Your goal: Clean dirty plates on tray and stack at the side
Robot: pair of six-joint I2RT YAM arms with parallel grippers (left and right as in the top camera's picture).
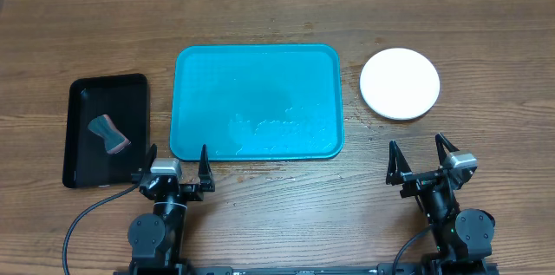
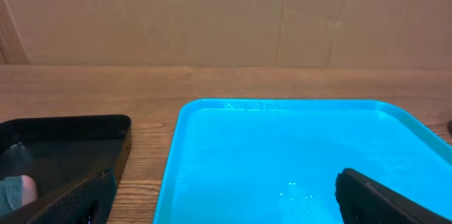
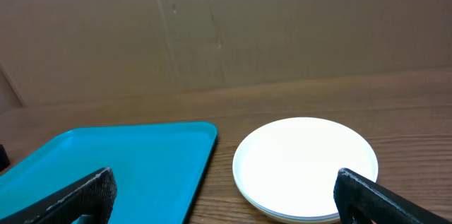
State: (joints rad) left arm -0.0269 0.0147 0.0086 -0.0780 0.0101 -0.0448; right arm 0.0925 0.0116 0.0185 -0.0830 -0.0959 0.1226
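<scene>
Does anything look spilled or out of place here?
Small wet-looking spots on the table, and the blue tray: pale wet-looking streaks mark its floor near the front edge. The plates sit stacked beside it, and the sponge lies in the black tray.

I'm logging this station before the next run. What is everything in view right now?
turquoise tray: one, turquoise-blue, table centre, nothing on it, wet-looking patches
plate: white on top, right of the turquoise tray, apart from it; rim lines beneath hint at a stack, count unclear
black tray: one, black, left of the turquoise tray
sponge: one, grey-blue and reddish, inside the black tray
table: one, brown wood, beneath everything
left gripper: one, black, near edge, at the turquoise tray's near left corner, open
right gripper: one, black, near edge, in front of the plate, open
</scene>
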